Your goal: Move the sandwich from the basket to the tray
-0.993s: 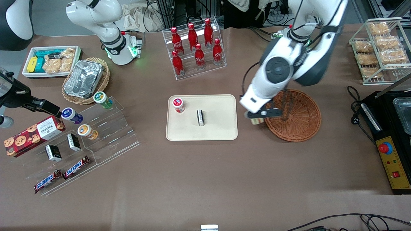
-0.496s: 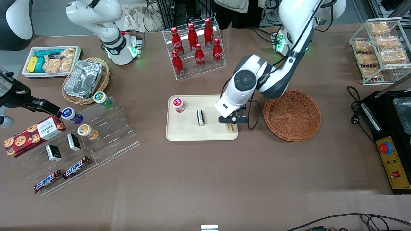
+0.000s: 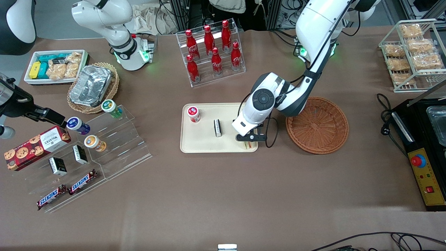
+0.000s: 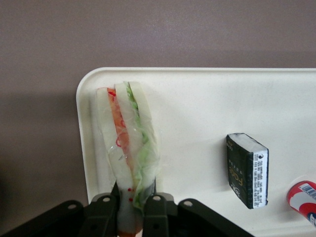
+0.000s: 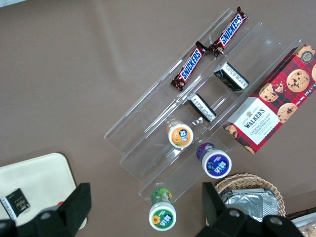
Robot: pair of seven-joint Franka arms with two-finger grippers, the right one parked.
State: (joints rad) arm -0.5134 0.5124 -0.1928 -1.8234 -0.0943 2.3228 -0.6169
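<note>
The gripper (image 3: 249, 137) hangs over the tray's (image 3: 202, 144) near corner, toward the basket (image 3: 317, 125). Its jaws are clamped on the sandwich (image 4: 129, 148), which stands upright on edge.

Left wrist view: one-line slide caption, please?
Gripper jaws shut on the sandwich, held over a corner of the tray, near a small dark box.

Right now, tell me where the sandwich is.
The sandwich is pinched in the tool, over the tray corner nearest the front camera, on the basket side.
</note>
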